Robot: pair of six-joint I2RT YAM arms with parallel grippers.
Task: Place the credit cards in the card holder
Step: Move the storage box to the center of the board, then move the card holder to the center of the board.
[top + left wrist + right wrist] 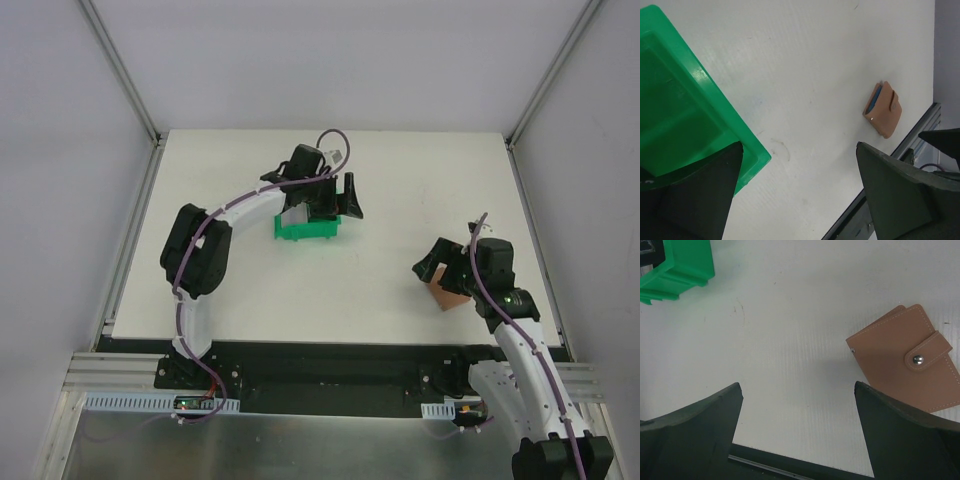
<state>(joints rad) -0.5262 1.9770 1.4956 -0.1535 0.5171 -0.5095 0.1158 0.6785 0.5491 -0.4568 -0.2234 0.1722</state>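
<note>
The card holder [450,298] is a tan leather wallet, shut with its snap tab, lying flat at the right of the table. It shows in the right wrist view [905,365] and small in the left wrist view [883,110]. My right gripper [447,270] [797,385] hovers open and empty just left of it. My left gripper [338,205] [799,145] is open and empty over the right end of the green bin [310,228]. A pale grey-white flat piece [293,217] lies in the bin, perhaps a card. The gold card is hidden; a blue edge shows in the wallet in the left wrist view.
The green bin's corner [700,115] fills the left of the left wrist view, and its outer wall [677,265] shows top left in the right wrist view. The table's near edge and metal rail [330,350] run just in front of the wallet.
</note>
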